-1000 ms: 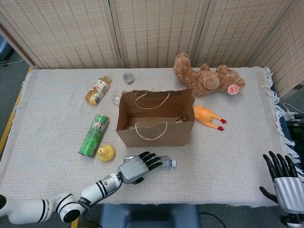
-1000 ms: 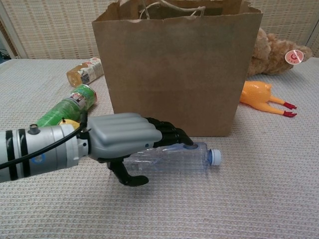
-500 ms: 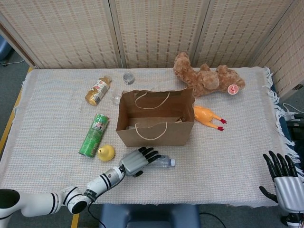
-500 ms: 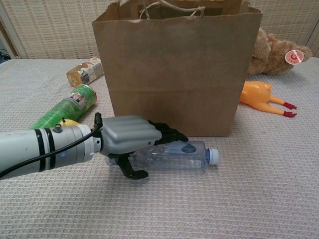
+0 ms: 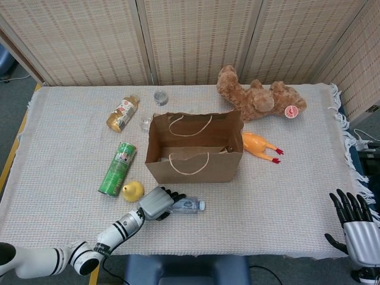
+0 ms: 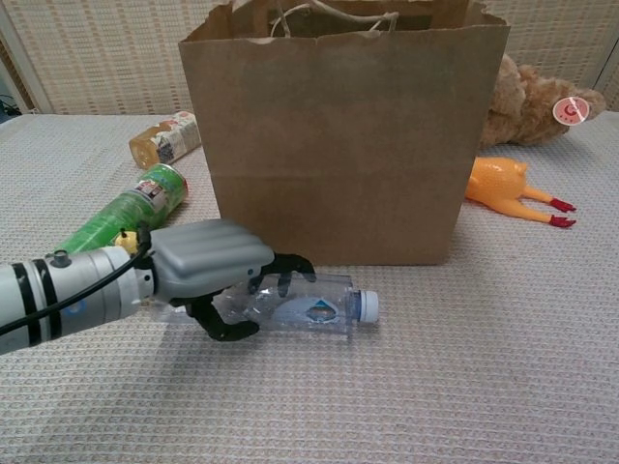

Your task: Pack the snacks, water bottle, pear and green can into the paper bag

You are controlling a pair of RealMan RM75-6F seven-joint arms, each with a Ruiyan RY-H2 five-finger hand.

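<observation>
A clear water bottle [image 5: 189,206] [image 6: 311,306] lies on its side in front of the brown paper bag [image 5: 195,155] [image 6: 343,126], cap pointing right. My left hand [image 5: 157,203] [image 6: 208,266] wraps its fingers around the bottle's base end and grips it on the cloth. The bag stands upright with its mouth open. Left of it lie the green can [image 5: 117,168] [image 6: 126,208], the yellow pear [image 5: 133,190] and a snack jar [image 5: 122,113] [image 6: 164,138]. At the table's near right corner, my right hand [image 5: 355,228] holds nothing, its fingers spread.
A brown teddy bear [image 5: 259,98] [image 6: 527,97] lies behind the bag at the right. An orange rubber chicken [image 5: 260,145] [image 6: 508,184] lies beside the bag's right side. A small round jar [image 5: 161,96] stands behind the bag. The table's front edge runs close to my left forearm.
My left hand has closed its fingers around the bottle and pulled back to the left, and the bottle has slid left with it. The right hand has not moved.
</observation>
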